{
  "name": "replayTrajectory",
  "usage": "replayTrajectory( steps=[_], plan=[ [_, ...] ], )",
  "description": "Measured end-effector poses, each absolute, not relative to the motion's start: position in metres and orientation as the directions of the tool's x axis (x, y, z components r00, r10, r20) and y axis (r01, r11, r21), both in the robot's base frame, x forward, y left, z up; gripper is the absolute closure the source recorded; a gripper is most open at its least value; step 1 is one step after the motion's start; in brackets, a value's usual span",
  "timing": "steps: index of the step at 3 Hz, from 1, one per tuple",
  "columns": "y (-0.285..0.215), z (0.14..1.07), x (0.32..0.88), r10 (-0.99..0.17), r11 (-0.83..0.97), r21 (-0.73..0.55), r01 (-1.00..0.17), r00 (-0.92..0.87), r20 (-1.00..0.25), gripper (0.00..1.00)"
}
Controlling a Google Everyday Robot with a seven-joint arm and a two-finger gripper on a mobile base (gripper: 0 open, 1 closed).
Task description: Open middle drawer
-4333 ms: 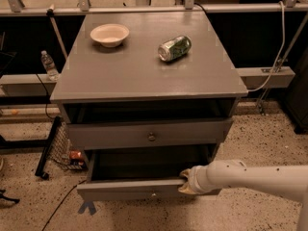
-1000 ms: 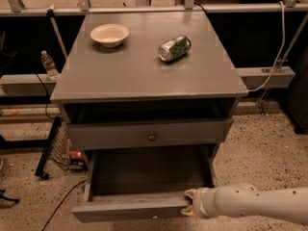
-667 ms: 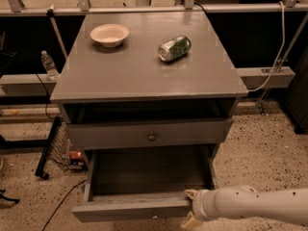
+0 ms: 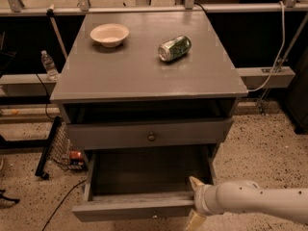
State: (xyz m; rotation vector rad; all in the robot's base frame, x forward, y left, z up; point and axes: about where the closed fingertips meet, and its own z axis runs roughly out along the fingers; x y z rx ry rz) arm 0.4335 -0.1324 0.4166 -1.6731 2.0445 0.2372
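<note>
Grey surface (image 4: 144,81) on top of drawer unit. Below upper knobbed drawer (image 4: 120,136), middle drawer (image 4: 134,210) pulled well out. Gripper (image 4: 195,201) open by middle drawer front at right end, one finger above, one below. On surface, apart: cream bowl (image 4: 109,34), green can (image 4: 174,48) lying sideways.

Bench (image 4: 144,76) top: one bowl (image 4: 109,34), one green can (image 4: 174,48). Ledge, left: one plastic bottle (image 4: 48,65). Drawers, two: one knobbed drawer (image 4: 115,136), one pulled-out drawer (image 4: 130,209). One end effector (image 4: 195,203), at the pulled-out drawer's right front corner.

High frontal view, tool (image 4: 195,202) lower right
</note>
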Motion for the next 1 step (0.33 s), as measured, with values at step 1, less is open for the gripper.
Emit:
replayTrajectory(
  steps=[1],
  plan=[
    [-0.1449,0.4524,0.4521,-0.872,0.240,-0.215,-0.947,-0.113,-0.476,0.00]
  ],
)
